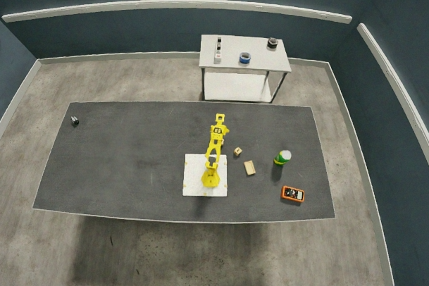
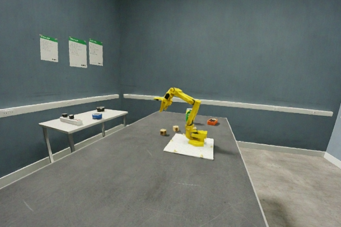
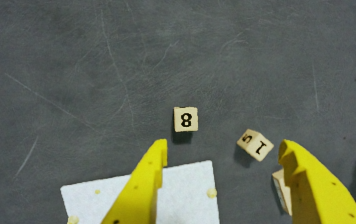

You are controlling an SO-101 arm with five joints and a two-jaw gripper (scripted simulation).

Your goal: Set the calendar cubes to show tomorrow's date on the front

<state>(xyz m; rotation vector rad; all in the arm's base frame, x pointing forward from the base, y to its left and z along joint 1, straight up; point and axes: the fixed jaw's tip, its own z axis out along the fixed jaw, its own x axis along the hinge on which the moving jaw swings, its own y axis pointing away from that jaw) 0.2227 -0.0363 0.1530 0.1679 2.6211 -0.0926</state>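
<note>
Nearest you, on the right of the surface (image 1: 109, 169) (image 2: 115, 179) (image 3: 60, 40), lies an orange-cased meter (image 1: 292, 194) (image 2: 212, 121). To its left, the yellow arm (image 1: 215, 151) (image 2: 196, 109) stands on a white board (image 1: 191, 176) (image 2: 174, 148) (image 3: 190, 185) and reaches toward the far side.

Just right of the board, you have the calendar's tray (image 1: 249, 168) (image 2: 195, 128) (image 3: 285, 192), with neither cube in it; in the wrist view a finger partly hides it. The green-and-yellow can (image 1: 282, 157) (image 2: 188, 114) stands farther right. Slightly beyond the tray sits one cube (image 1: 237, 151) (image 2: 176, 128) (image 3: 255, 145), turned at an angle, showing you a 1 and a 5 in the wrist view. The cube with the 8 (image 1: 222, 142) (image 2: 163, 132) (image 3: 186, 120) is a little farther off and to the left, beyond the board's edge; from the top the arm mostly covers it.

Your gripper (image 1: 220, 121) (image 2: 157, 105) (image 3: 223, 142) hangs above the surface with its fingers apart and nothing between them. At the far left is a small dark-and-silver item (image 1: 75, 120). Past the surface stands a white bench (image 1: 229, 65) (image 2: 85, 118), carrying a blue roll (image 1: 245, 58) (image 2: 97, 116).
</note>
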